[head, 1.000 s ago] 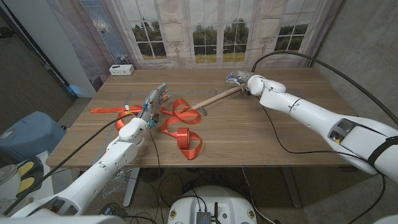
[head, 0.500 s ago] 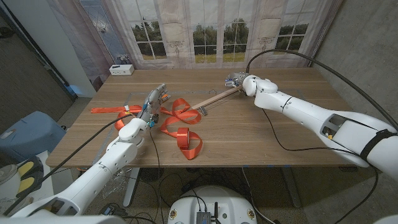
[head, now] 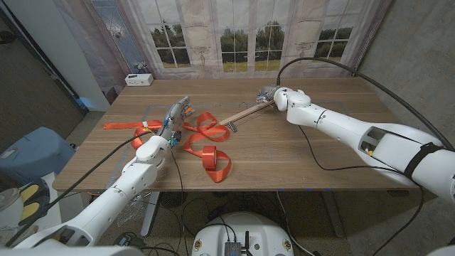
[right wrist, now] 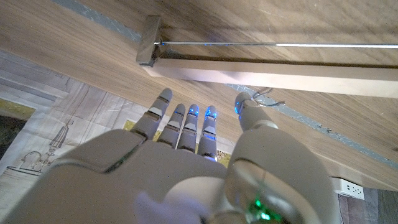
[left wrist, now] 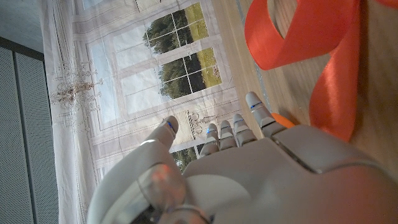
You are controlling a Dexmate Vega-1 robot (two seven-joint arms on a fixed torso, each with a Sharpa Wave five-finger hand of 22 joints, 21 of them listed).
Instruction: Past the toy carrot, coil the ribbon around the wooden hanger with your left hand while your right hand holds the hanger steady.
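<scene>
The orange ribbon (head: 208, 152) lies in loose loops on the table's left half, with a tail running to the left edge. The wooden hanger (head: 249, 112) slants from the loops toward the far middle. My left hand (head: 175, 114) reaches over the ribbon with its fingers straight and apart, and the ribbon (left wrist: 298, 37) lies beside them without being gripped. My right hand (head: 270, 92) hovers at the hanger's far end. Its fingers (right wrist: 186, 127) stretch out just short of the wooden bar (right wrist: 280, 73) and hold nothing. I cannot make out a toy carrot.
A small white box (head: 138, 80) sits at the table's far left corner. A black cable (head: 313, 153) trails across the right half of the table under my right arm. A blue seat (head: 28, 153) stands off the table's left side.
My right hand has come down a little over the hanger's far end. My left arm and the ribbon have stayed put.
</scene>
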